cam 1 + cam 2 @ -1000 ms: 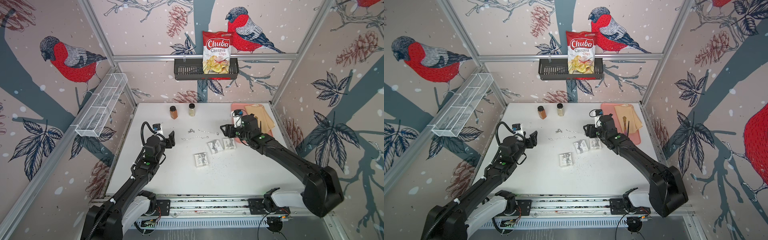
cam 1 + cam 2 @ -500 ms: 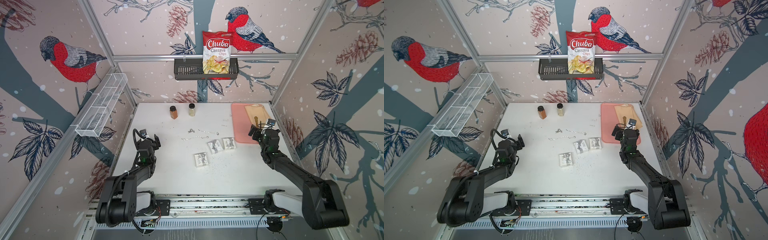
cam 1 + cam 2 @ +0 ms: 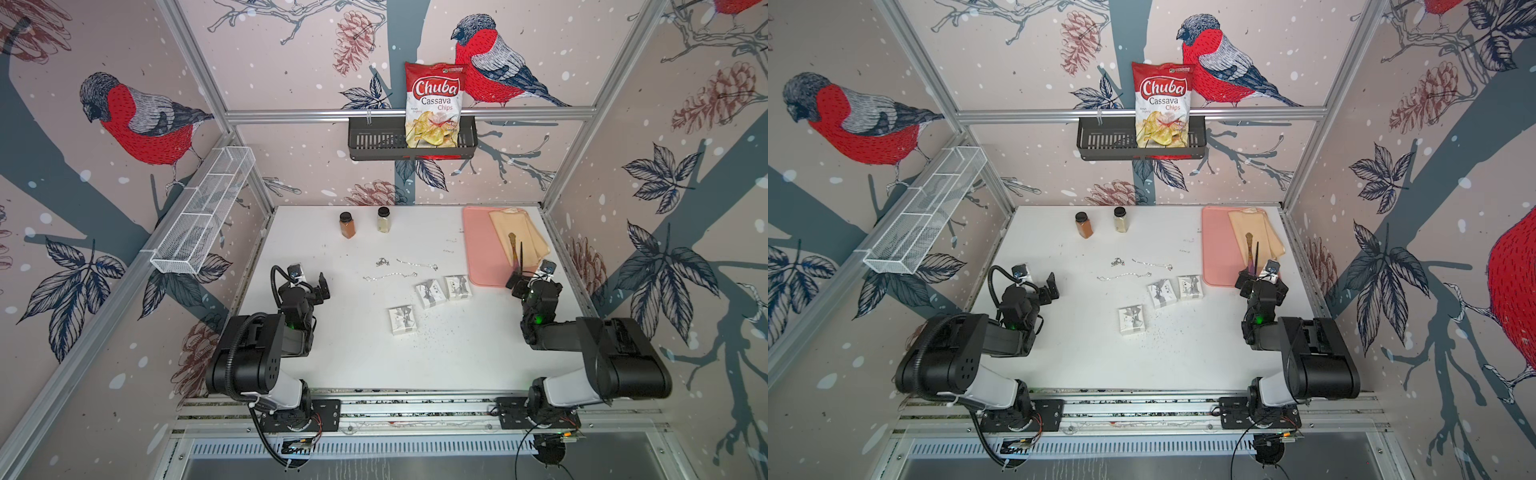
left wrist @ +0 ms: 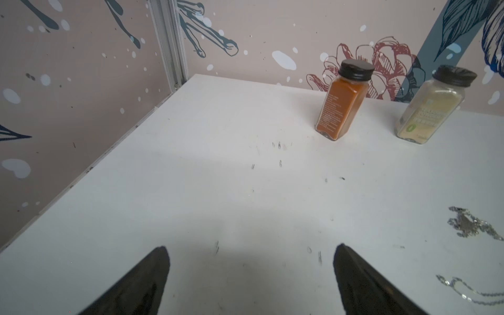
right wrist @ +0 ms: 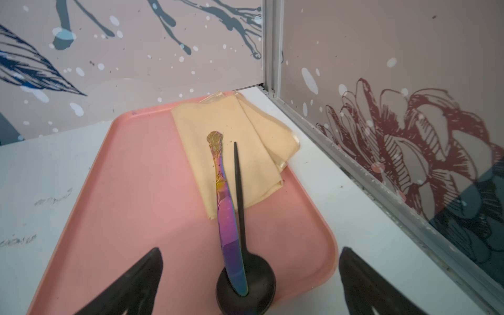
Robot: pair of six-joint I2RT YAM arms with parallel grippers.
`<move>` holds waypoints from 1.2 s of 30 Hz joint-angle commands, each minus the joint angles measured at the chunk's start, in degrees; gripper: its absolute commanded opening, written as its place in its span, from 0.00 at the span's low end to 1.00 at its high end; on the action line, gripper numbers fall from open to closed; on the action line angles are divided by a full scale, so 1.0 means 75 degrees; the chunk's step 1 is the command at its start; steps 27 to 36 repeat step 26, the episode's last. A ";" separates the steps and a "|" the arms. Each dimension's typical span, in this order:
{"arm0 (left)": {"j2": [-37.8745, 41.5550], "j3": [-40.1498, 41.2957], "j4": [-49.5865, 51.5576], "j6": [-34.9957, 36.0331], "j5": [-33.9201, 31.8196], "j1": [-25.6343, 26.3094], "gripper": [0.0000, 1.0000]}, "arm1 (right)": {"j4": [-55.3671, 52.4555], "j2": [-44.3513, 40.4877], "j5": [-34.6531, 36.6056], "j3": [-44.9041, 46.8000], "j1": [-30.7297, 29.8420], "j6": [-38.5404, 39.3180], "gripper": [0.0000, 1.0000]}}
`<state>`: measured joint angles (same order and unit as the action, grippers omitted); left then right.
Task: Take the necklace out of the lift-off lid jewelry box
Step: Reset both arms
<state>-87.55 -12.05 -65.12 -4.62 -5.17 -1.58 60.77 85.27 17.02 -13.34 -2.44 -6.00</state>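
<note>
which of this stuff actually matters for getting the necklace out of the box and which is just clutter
For the job: nearest white box, middle white box, farthest white box, loose silver chains.

Just lying about: orange spice jar, pale spice jar, pink tray, napkin, knife, black spoon, chips bag, black basket, wire basket.

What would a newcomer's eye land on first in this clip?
Probably the red Chuba chips bag standing in the black basket on the back wall. Then, mid-table, three small white boxes with silver chains lying loose just beyond them, and the pink tray at the far right carrying an iridescent knife.
</note>
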 commanded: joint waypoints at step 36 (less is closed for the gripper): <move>0.0211 -0.0474 0.0001 0.0285 -0.0096 0.0221 0.98 | 0.1131 0.0089 -0.0394 0.0030 0.0026 0.0120 1.00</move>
